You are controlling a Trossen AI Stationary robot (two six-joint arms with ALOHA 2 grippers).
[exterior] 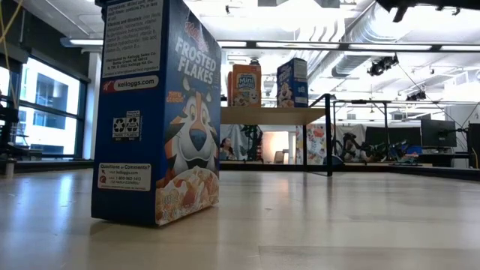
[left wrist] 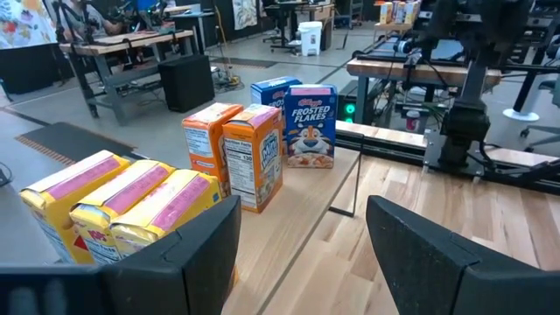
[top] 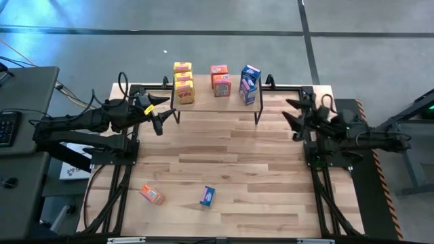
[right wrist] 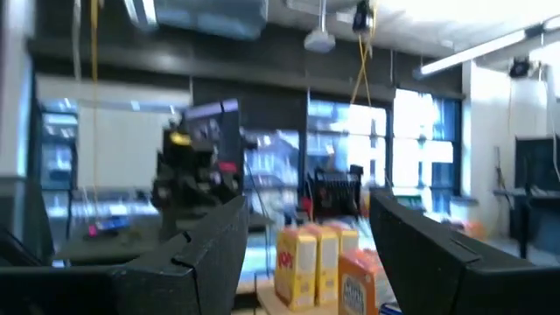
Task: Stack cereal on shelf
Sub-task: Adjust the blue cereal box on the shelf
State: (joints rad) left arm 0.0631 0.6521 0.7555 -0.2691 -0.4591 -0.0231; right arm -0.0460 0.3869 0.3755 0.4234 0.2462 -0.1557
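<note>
The shelf (top: pixel 211 103) stands at the table's far edge. On its plank stand three yellow cereal boxes (top: pixel 183 81), two orange-red ones (top: pixel 220 80) and two blue ones (top: pixel 249 85). The left wrist view shows them as yellow (left wrist: pixel 122 206), orange-red (left wrist: pixel 236 153) and blue (left wrist: pixel 302 122). Near the table's front, another blue box (exterior: pixel 157 112) stands upright on its bottom (top: pixel 207 196), and an orange-red box (top: pixel 152 194) lies left of it. My left gripper (top: pixel 163 113) hovers open and empty at the shelf's left end. My right gripper (top: pixel 291 115) is raised, open and empty, right of the shelf.
Black metal frames (top: pixel 112 183) run along the table's left and right sides under the arms. The wooden tabletop (top: pixel 230 156) between the shelf and the two loose boxes is bare. A desk with a keyboard (top: pixel 8 125) stands off the table's left.
</note>
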